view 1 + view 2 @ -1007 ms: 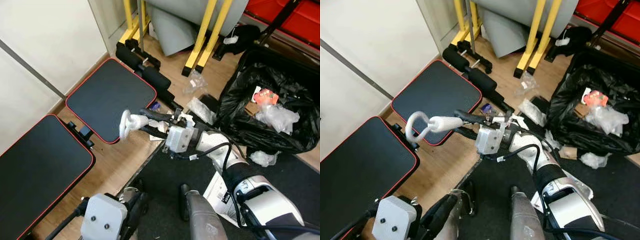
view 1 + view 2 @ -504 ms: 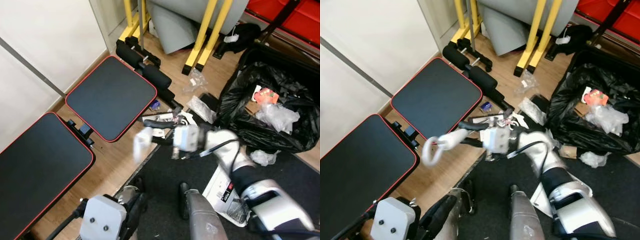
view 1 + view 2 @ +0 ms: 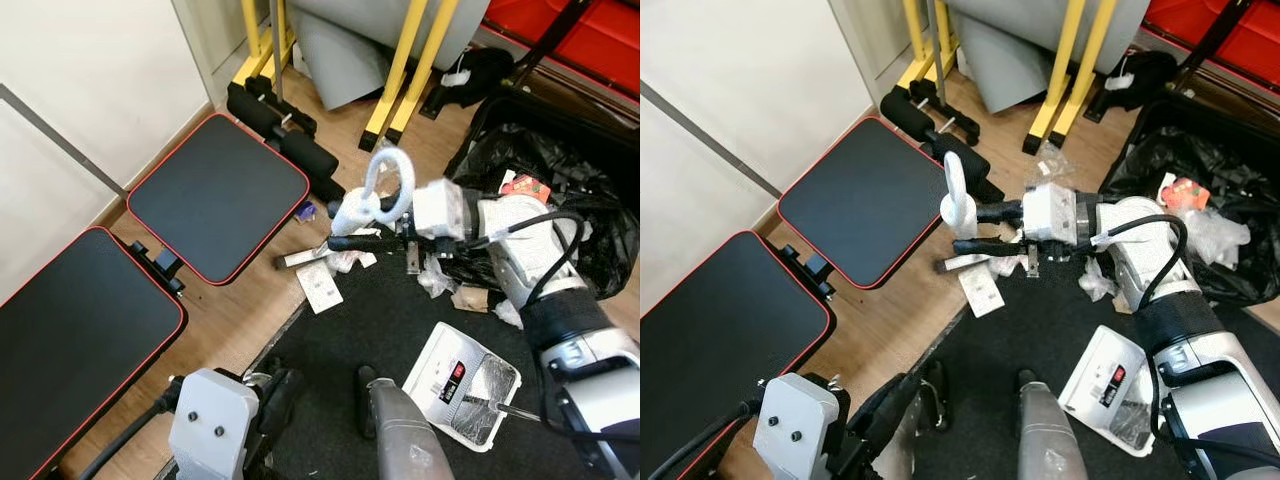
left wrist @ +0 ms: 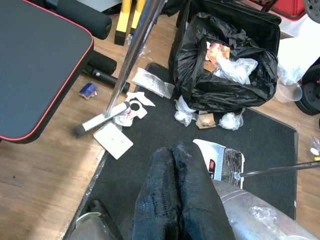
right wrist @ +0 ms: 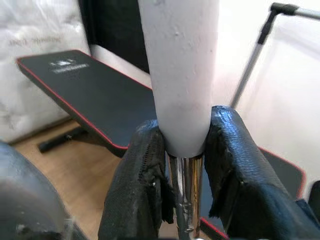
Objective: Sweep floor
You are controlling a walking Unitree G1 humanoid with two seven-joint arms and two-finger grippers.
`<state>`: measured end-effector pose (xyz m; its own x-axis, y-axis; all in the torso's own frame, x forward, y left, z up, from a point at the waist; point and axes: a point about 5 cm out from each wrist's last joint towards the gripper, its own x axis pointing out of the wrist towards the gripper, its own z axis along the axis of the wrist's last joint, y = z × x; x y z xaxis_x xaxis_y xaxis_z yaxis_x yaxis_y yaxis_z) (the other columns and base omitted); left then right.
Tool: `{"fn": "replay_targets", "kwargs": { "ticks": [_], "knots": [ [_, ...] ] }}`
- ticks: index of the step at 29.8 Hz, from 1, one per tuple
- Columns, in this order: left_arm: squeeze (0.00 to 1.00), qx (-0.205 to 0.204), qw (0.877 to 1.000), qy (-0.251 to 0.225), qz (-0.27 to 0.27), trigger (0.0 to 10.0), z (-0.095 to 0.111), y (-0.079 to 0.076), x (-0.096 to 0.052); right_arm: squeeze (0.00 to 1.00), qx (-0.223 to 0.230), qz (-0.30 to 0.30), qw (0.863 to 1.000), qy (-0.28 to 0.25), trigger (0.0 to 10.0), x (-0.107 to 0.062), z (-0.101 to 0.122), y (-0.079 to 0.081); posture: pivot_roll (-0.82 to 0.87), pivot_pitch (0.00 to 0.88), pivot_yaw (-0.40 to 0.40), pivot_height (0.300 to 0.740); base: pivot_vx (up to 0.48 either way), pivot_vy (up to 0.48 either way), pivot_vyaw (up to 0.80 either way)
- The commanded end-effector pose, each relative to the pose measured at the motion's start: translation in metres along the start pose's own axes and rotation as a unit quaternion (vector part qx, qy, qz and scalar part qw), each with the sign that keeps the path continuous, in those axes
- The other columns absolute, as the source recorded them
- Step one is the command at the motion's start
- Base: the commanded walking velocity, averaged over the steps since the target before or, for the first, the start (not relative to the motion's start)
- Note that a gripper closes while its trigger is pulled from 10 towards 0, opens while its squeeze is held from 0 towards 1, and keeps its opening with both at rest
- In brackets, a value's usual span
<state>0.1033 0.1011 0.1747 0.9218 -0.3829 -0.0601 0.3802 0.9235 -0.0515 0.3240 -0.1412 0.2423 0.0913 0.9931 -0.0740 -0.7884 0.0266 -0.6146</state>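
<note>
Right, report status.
Right gripper clamps white-gripped metal broom handle. Left gripper shut, holding nothing. Paper scraps at black mat edge; white dustpan beside.

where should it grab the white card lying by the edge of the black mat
Best by a short edge of the white card, coming straight down from above. It lies flat across the black mat's border, so a finger could slip under where the mat lifts it.
</note>
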Motion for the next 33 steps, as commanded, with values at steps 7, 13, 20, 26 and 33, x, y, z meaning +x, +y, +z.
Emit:
{"fn": "replay_targets", "kwargs": {
  "ticks": [7,13,20,26,33],
  "knots": [
    [0.00,-0.015,1.000,0.016,0.001,10.0,-0.008,-0.001,0.008,0.00,0.023,0.025,0.999,-0.023,10.0,-0.012,0.026,-0.008,0.00,0.343,-0.032,0.740,0.000,0.000,0.00],
    [0.00,-0.013,1.000,0.014,0.004,10.0,-0.010,0.003,0.012,0.00,0.035,0.042,0.998,-0.011,10.0,-0.020,0.035,-0.011,0.00,0.320,-0.033,0.740,0.000,0.000,0.00],
    [0.00,-0.010,1.000,0.011,0.009,10.0,-0.012,0.009,0.018,0.00,0.061,0.057,0.996,-0.004,10.0,-0.027,0.050,-0.014,-0.01,0.293,-0.036,0.740,0.000,0.000,0.00],
    [0.00,-0.009,1.000,0.008,0.010,10.0,-0.014,0.011,0.022,0.00,0.055,-0.005,0.998,-0.026,10.0,-0.022,0.061,-0.032,-0.02,0.272,-0.039,0.740,0.000,0.000,0.00],
    [0.00,-0.008,1.000,0.004,0.012,10.0,-0.017,0.013,0.028,0.00,0.103,-0.077,0.991,-0.042,10.0,-0.015,0.071,-0.043,-0.02,0.250,-0.043,0.740,0.000,0.000,0.00]
  ]
}}
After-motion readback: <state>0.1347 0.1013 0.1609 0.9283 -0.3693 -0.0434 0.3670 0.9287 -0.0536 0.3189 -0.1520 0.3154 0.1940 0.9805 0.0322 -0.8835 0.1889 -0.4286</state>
